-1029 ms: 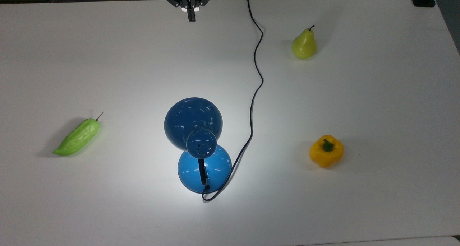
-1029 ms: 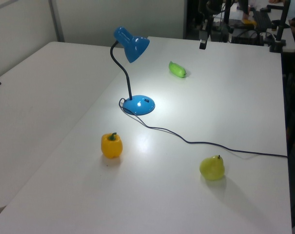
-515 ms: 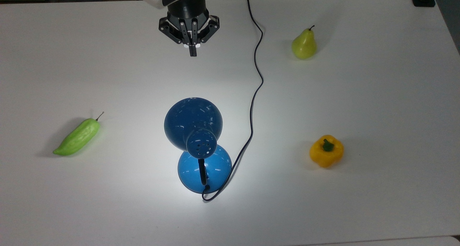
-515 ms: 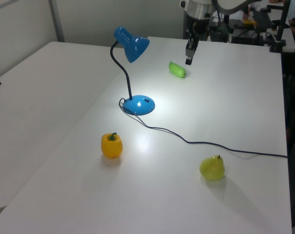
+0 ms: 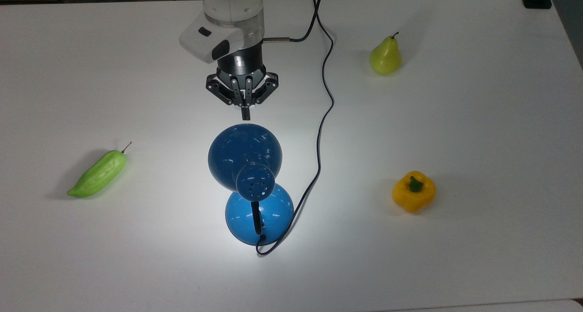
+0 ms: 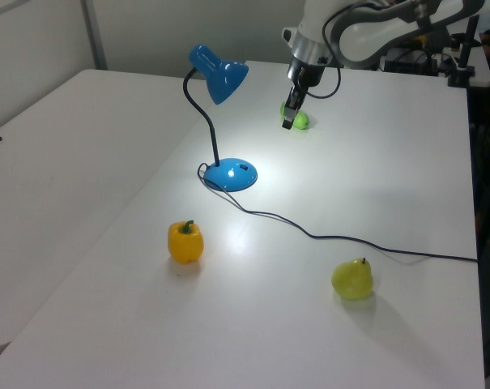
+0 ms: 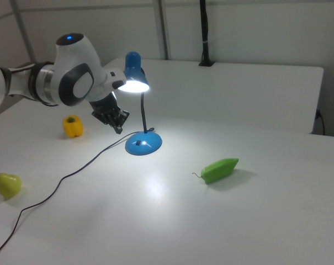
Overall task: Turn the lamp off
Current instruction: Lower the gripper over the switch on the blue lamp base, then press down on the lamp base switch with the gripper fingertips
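Observation:
The blue lamp stands lit near the table's middle, its dome shade [image 5: 243, 152] over the round base [image 5: 266, 212], with a bright pool of light on the table around it. In the left view the shade [image 6: 220, 77] sits high on a curved black neck above the base [image 6: 231, 173]. The right view shows the glowing shade [image 7: 134, 81] and the base [image 7: 143, 145]. My gripper [image 5: 246, 115] points down just above the shade's far rim in the top view, apart from it, fingers together and holding nothing. It also appears in the left view [image 6: 287, 122] and the right view [image 7: 118, 128].
The lamp's black cord [image 5: 323, 120] snakes from the base to the top view's top edge, right of my arm. A green pepper [image 5: 98, 174] lies at the top view's left, a pear [image 5: 385, 57] at upper right, and a yellow bell pepper [image 5: 413, 191] at right.
My arm has come in from the top view's top edge and moved down the view toward the lamp shade. The lamp stays lit and the fruits have not moved.

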### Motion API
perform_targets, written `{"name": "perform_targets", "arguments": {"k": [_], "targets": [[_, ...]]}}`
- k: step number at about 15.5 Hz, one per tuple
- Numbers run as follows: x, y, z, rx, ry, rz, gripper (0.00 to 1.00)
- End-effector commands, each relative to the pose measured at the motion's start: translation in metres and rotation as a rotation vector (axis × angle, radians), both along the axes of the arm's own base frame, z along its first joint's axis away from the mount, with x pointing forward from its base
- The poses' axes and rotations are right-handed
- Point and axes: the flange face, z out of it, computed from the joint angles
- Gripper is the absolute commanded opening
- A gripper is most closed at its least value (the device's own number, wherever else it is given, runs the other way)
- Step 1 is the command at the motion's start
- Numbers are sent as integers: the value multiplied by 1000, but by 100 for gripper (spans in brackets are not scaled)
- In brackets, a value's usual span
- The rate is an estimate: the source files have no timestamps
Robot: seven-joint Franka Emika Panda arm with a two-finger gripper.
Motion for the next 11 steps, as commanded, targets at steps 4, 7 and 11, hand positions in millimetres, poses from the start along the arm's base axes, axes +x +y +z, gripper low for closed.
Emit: {"name": "perform_targets", "arguments": {"k": [4,7,11], "targets": [[25,5,-46,-5,-131,22,0],[33,6,-63,0,-202,22,0],[41,5,-83,3,-268,19,0]]}}
